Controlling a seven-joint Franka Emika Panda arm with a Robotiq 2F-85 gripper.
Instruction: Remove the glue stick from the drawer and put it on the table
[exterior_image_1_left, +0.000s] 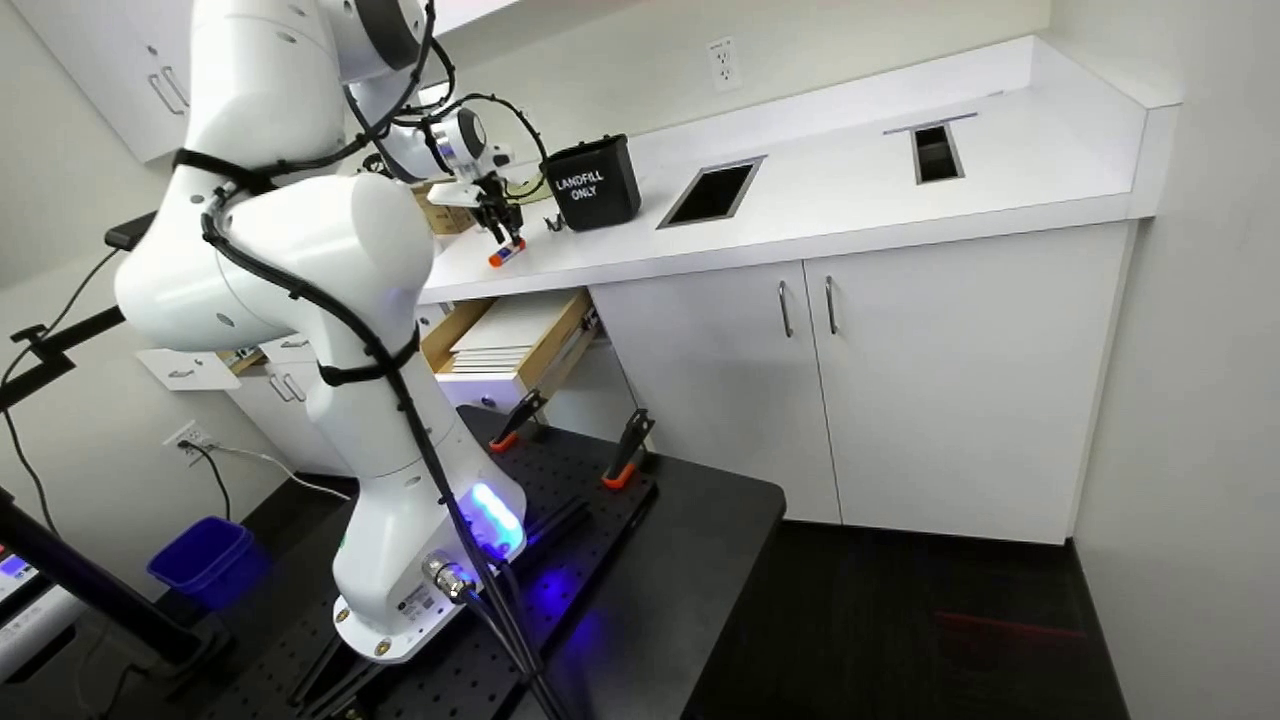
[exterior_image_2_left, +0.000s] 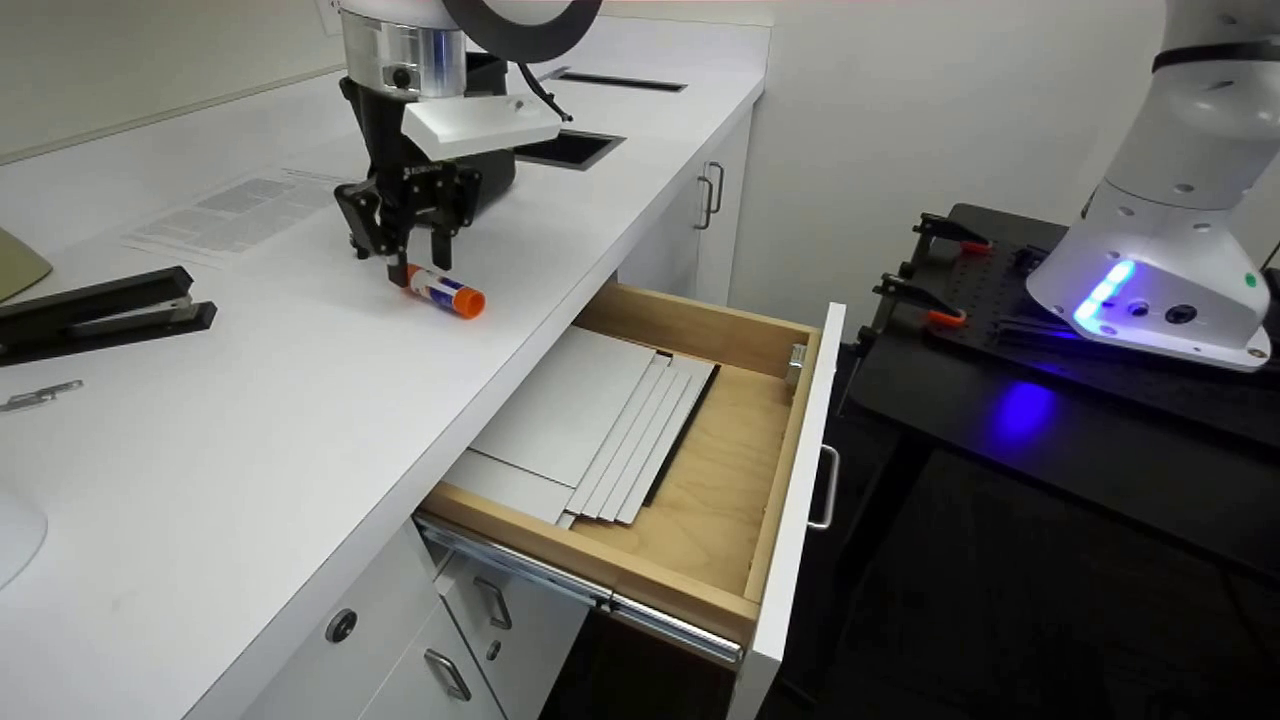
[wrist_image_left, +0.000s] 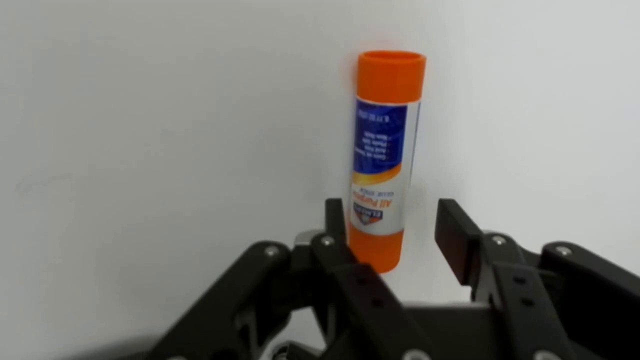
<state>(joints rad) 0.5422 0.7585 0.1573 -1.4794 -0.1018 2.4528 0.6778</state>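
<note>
Counter (exterior_image_2_left: 300, 480) is the big thing, long and white with two dark insets (exterior_image_1_left: 712, 192) in the top. Robot arm (exterior_image_1_left: 310, 225) comes next, reaching out over it, wrist pointed down and base glowing blue. Then the drawer (exterior_image_2_left: 745, 440), pale wood with a white front, sitting well open under the counter's edge. Black bin (exterior_image_1_left: 592, 185) marked "LANDFILL ONLY" stands on the counter just beside one of the insets. Flat white panels (exterior_image_2_left: 565, 400) lie overlapping in the drawer, with a strip of bare wood showing between them and the front. Printed paper (exterior_image_2_left: 235, 210) lies toward the back of the counter.

Pincer (wrist_image_left: 395, 225) points down close to the counter and it's released, fingers spread apart. Black stapler (exterior_image_2_left: 95, 303) rests well apart from it, cut off at the edge of an exterior view. Glue stick (wrist_image_left: 382, 155), orange at both ends with a blue and white label, is out of the drawer and lying on its side on the counter. One end of it sits between the fingers, closer to one than the other; can't tell if they're touching. Smallest is a thin silver metal piece (exterior_image_2_left: 40, 396) near the stapler, can't say what.
</note>
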